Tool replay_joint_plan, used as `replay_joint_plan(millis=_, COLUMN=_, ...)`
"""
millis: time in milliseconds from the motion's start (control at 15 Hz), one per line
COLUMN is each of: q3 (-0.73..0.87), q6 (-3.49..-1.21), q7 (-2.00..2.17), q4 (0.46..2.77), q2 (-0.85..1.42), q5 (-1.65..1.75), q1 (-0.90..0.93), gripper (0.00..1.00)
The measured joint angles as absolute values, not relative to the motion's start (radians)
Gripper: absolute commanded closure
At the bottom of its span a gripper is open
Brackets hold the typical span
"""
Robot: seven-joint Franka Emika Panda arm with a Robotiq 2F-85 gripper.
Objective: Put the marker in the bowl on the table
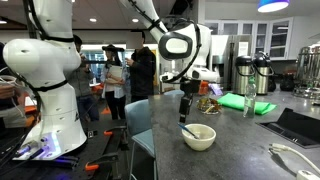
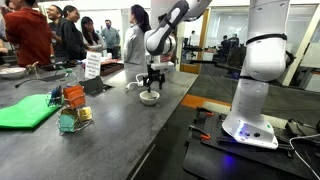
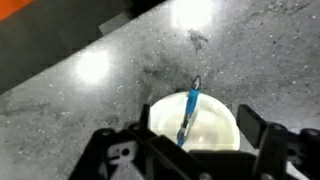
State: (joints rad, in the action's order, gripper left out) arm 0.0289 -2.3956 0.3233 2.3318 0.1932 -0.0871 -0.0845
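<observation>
The cream-white bowl stands on the dark grey table. It shows in both exterior views. The marker, blue in the wrist view, lies in the bowl and leans with its far tip over the rim. In an exterior view it is a thin stick at the bowl's edge. My gripper hangs just above the bowl. Its fingers are spread wide and hold nothing.
Two thermos flasks, a green bottle and a laptop stand beyond the bowl. A green mat and small colourful containers lie nearer on the table. People stand behind. The robot base is beside the table.
</observation>
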Motion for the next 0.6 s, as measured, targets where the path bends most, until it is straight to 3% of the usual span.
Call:
replay_joint_plan(millis=67, q3=0.029, q6=-2.396, q7=0.324, q4=2.323, q2=0.210, q5=-0.106, q1=-0.083, gripper=0.19)
replay_joint_plan(millis=200, q3=0.032, q6=-2.396, q7=0.325, q4=2.298, q2=0.239, q5=-0.132, q1=-0.083, gripper=0.21)
replay_joint_plan(millis=600, q3=0.066, q6=-2.395, q7=0.327, q4=2.209, q2=0.313, q5=-0.153, q1=-0.084, gripper=0.35)
